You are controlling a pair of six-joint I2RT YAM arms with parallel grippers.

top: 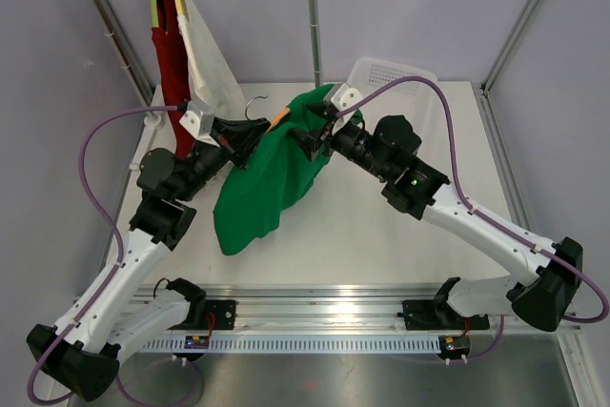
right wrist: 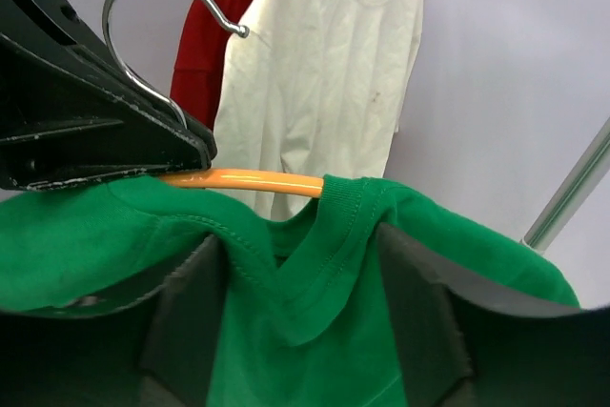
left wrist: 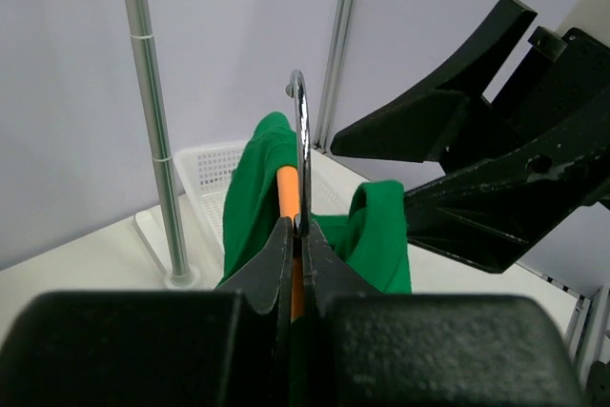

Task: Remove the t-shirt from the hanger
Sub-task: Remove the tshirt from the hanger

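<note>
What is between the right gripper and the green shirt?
Nothing visible. The right gripper is open, its fingers either side of the shirt. The shirt hangs on the hanger, held by the left gripper.

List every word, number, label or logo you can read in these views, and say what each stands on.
No text is readable.
The green t-shirt, orange hanger, white t-shirt and red t-shirt show no print.
Any markings on the small circuit boards are too small to read.

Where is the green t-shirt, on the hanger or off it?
On it: the green t-shirt has the orange hanger poking into its neck hole, only a short bare bit showing.
</note>
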